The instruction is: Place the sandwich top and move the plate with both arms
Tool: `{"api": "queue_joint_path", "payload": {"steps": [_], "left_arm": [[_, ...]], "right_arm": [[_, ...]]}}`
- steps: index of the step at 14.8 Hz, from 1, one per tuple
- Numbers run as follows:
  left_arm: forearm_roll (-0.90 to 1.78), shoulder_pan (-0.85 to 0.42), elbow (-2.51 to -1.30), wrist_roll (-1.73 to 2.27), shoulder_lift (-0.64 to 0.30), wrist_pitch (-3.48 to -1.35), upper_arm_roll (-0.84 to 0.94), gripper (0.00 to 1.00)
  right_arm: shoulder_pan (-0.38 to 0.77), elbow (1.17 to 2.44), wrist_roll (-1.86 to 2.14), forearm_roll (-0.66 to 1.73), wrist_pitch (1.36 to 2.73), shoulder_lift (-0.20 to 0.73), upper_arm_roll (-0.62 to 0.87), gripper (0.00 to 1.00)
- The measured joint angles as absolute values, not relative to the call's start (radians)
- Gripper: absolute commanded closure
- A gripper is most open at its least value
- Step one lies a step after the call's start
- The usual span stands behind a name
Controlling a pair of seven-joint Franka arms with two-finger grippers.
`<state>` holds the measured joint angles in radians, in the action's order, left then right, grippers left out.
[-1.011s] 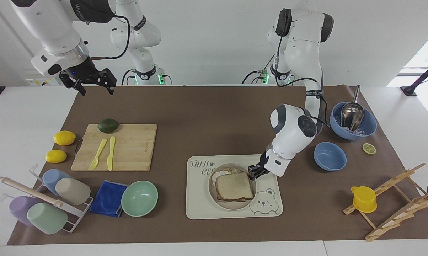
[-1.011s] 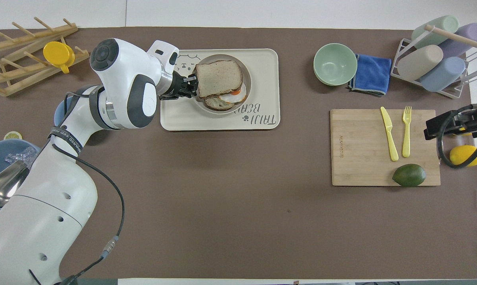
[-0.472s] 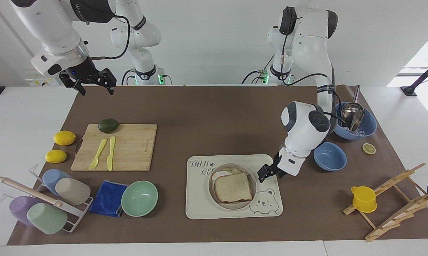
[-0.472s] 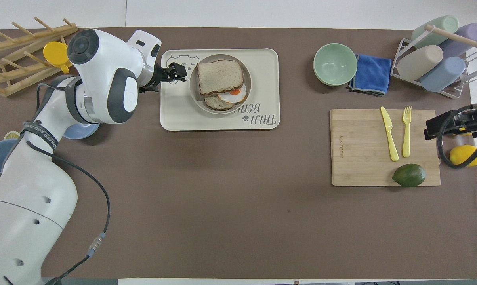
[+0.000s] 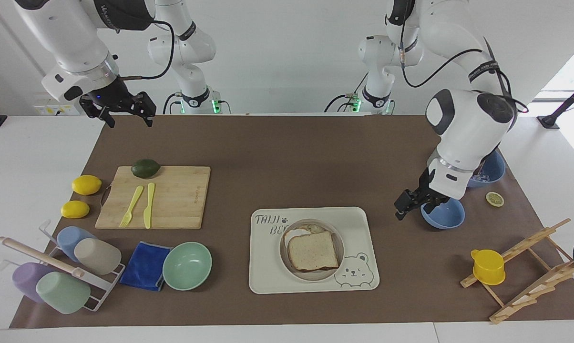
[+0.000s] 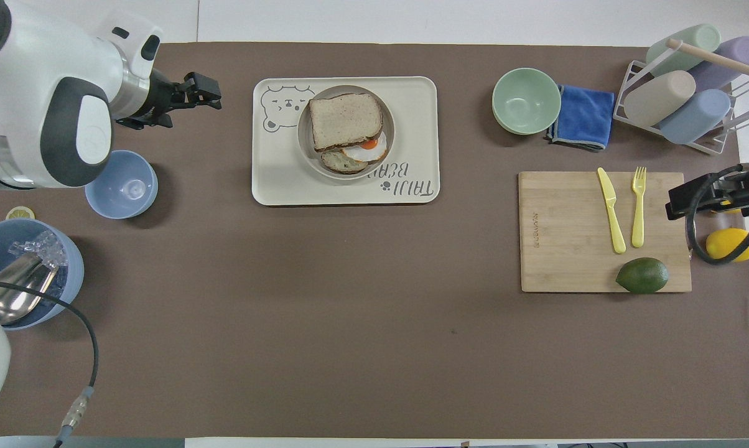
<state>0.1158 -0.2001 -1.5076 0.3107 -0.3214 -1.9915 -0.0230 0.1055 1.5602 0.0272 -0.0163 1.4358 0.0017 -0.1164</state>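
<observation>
The left gripper point(image 5: 403, 207) has released the sandwich top point(image 5: 312, 250) onto the plate point(image 5: 285, 256) and withdrawn, jaws apart; right gripper point(image 5: 127, 113) waits, jaws apart; plate move remains

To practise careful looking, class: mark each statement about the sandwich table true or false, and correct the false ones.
1. The sandwich top lies on the egg slice in the plate. True.
2. The left claw grips the plate. False: it hangs empty and open above the mat, beside the small blue bowl.
3. The plate sits on the cream tray. True.
4. The avocado is in the mint-green bowl. False: it rests on the cutting board.
5. The right claw holds the yellow knife. False: the arm waits with its claw open and empty; the knife lies on the board.
</observation>
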Motion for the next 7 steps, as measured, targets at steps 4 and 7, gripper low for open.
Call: {"api": "queue_joint_path", "payload": {"steps": [4,7], "left_arm": [[0.073,-0.172,-1.509,0.237,-0.217,-1.844,-0.024,0.0],[0.068,-0.138,-1.512,0.151,-0.137,-1.713,-0.025,0.0]], "right_arm": [[0.105,1.56,0.027,-0.016,1.436,0.002,-0.116,0.0],[0.105,1.56,0.027,-0.016,1.436,0.002,-0.116,0.0]]}}
